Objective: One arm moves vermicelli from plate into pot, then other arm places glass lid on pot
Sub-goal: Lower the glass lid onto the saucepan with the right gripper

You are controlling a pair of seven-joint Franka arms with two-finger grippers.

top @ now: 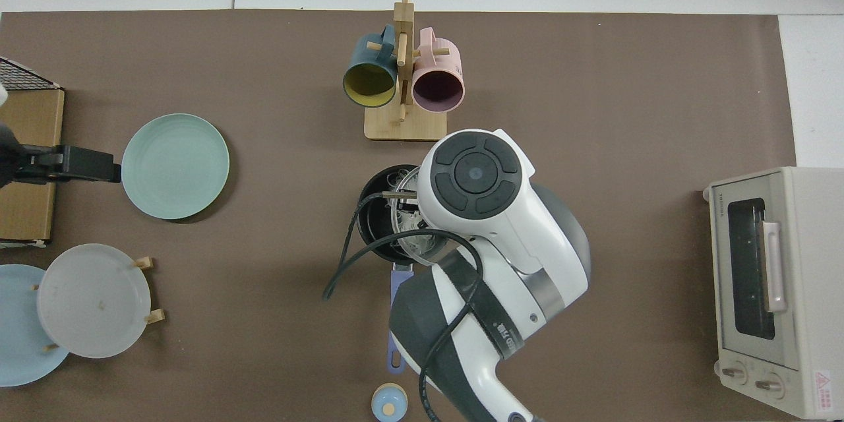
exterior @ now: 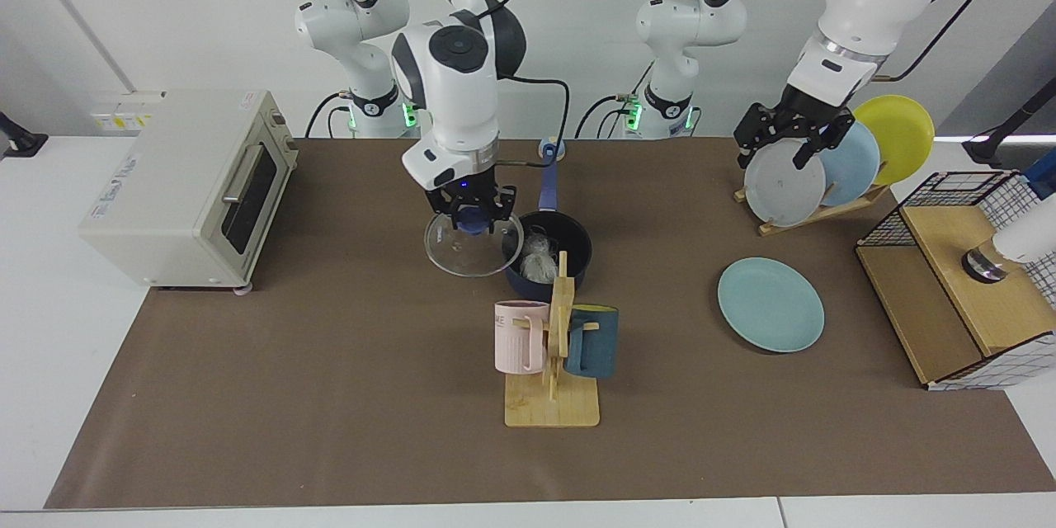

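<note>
Gripper work first: the right gripper [exterior: 472,219] pinches the blue knob of the glass lid [exterior: 470,246] and holds it in the air, tilted, with one edge overlapping the rim of the pot [exterior: 577,252] on the toaster side. The lid is not seated on the pot. From above, the right arm's wrist covers most of the lid, and only a curved piece of its rim [top: 398,211] shows over the pot's black inside [top: 372,211].

The pot stands near the middle of the desk [exterior: 330,396], its long blue handle [exterior: 548,181] pointing straight toward the robots' edge. The vermicelli [exterior: 538,257] lies inside it as a pale bundle. Just in front of the pot, toward the camera's edge, a wooden mug stand [exterior: 557,363] carries a pink mug [exterior: 520,336] and a dark teal mug [exterior: 592,340].

The left gripper [exterior: 790,134] hangs high above the desk in front of the grey plate [exterior: 782,181] in the plate rack, well apart from the pot, with its fingers spread and nothing between them. The teal plate [exterior: 770,304] lies flat and bare on the desk below it, toward the basket-side edge. A toaster oven [exterior: 177,181] sits at the opposite edge.
</note>
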